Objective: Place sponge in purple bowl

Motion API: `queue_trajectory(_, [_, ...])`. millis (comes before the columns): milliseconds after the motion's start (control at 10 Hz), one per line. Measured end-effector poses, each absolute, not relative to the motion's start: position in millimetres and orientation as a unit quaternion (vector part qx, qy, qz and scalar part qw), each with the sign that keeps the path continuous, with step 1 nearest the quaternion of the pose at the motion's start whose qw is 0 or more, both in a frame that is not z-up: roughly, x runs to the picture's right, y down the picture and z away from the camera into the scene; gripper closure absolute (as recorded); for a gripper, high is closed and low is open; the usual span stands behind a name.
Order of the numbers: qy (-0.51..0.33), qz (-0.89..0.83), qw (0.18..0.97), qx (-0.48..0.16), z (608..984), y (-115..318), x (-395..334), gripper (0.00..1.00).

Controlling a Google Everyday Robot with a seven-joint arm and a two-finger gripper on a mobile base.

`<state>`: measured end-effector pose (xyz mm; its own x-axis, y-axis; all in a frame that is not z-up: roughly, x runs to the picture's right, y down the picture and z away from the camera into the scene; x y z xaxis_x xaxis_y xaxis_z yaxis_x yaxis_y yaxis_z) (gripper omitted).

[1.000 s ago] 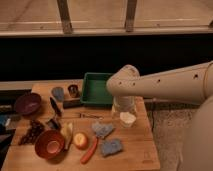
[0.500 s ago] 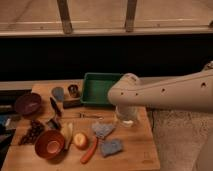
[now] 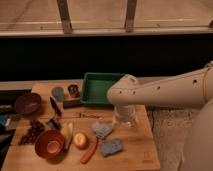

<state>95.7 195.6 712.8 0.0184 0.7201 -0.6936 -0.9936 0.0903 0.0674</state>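
Note:
The blue sponge (image 3: 111, 147) lies on the wooden table near its front edge. A purple bowl (image 3: 27, 103) stands at the table's far left. My gripper (image 3: 125, 116) hangs at the end of the white arm (image 3: 165, 90), low over the table just right of centre. It is above and slightly right of the sponge and far from the bowl. It holds nothing that I can see.
A green tray (image 3: 102, 87) sits at the back centre. A crumpled grey-blue object (image 3: 101, 129), carrot (image 3: 90, 150), apple (image 3: 80, 140), banana (image 3: 66, 134), orange bowl (image 3: 50, 144) and grapes (image 3: 32, 132) lie along the front. A small can (image 3: 73, 90) stands behind.
The arm has moved only slightly, keeping the gripper above the table surface near the sponge. The objects on the table have not moved.

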Motion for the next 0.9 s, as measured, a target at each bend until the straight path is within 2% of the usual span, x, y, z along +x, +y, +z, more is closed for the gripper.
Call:
queue_trajectory(500, [0.302,0.623,0.654,-0.304,705,251,79,0.33])
queue_trajectory(900, [0.306,0.600,0.653,-0.347,739,283,50,0.33])
